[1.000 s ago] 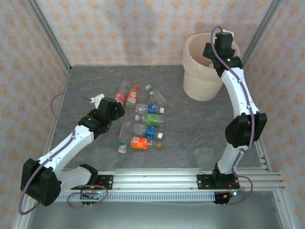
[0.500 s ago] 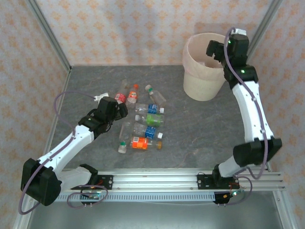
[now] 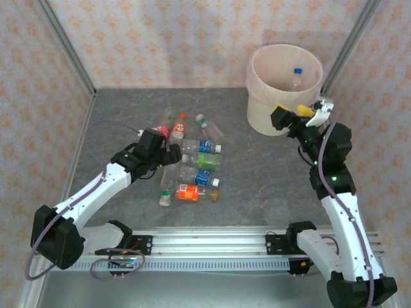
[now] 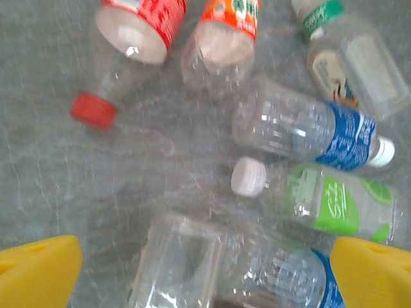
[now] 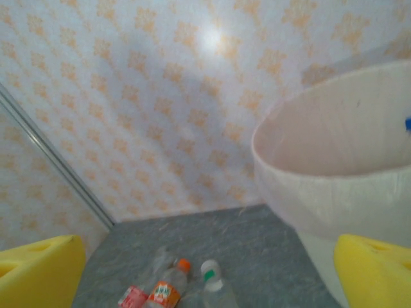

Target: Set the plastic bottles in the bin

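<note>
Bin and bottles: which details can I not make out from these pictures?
- Top external: the bin's near wall hides its bottom; one blue-capped bottle shows, too small for a label.
- Right wrist: rim hides the inside; right edge cuts the bin.
- Left wrist: bottle labels blurred, unreadable.

Table [image 3: 257,186]: grey, marbled surface.
Walls [image 3: 160,45]: pale wallpaper, orange floral motifs, on three sides.
Corner post [image 3: 65,45]: grey metal, slanted, rear left.
Rail [image 3: 212,244]: aluminium, along near table edge.

Bright, even light, soft shadows — left wrist view blurred, glare spot on the wall [image 5: 212,38] in the right wrist view.
</note>
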`<act>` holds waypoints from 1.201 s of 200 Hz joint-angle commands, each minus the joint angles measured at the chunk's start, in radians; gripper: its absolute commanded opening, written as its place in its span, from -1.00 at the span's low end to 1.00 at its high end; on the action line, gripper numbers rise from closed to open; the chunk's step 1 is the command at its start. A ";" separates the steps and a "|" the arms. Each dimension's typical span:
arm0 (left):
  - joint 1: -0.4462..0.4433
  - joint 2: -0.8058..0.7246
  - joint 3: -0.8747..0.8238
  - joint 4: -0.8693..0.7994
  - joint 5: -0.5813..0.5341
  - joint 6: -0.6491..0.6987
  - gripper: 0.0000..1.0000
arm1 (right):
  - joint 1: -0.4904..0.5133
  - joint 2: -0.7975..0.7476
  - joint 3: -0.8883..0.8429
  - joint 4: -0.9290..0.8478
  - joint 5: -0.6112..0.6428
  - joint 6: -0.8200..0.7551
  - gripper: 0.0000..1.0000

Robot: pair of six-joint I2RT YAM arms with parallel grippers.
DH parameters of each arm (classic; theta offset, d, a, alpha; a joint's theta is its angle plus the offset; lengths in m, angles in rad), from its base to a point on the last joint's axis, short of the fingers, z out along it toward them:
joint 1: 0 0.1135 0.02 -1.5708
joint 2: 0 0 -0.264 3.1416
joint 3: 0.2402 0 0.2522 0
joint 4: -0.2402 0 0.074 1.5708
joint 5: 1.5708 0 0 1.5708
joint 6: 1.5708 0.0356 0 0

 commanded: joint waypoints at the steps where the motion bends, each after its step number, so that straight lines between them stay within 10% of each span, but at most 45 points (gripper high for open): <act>1: -0.058 0.012 0.026 -0.164 -0.037 -0.060 1.00 | 0.001 -0.027 -0.075 0.070 -0.031 0.073 0.98; 117: -0.095 0.165 -0.153 -0.056 -0.019 -0.013 0.66 | 0.001 -0.009 -0.207 0.125 -0.024 0.139 0.98; 160: -0.095 0.258 -0.165 0.005 -0.030 -0.015 0.57 | -0.004 -0.019 -0.252 -0.146 0.496 0.290 0.98; 240: -0.094 0.224 -0.175 0.024 -0.118 -0.009 0.18 | -0.005 0.131 -0.321 0.046 0.205 0.287 0.98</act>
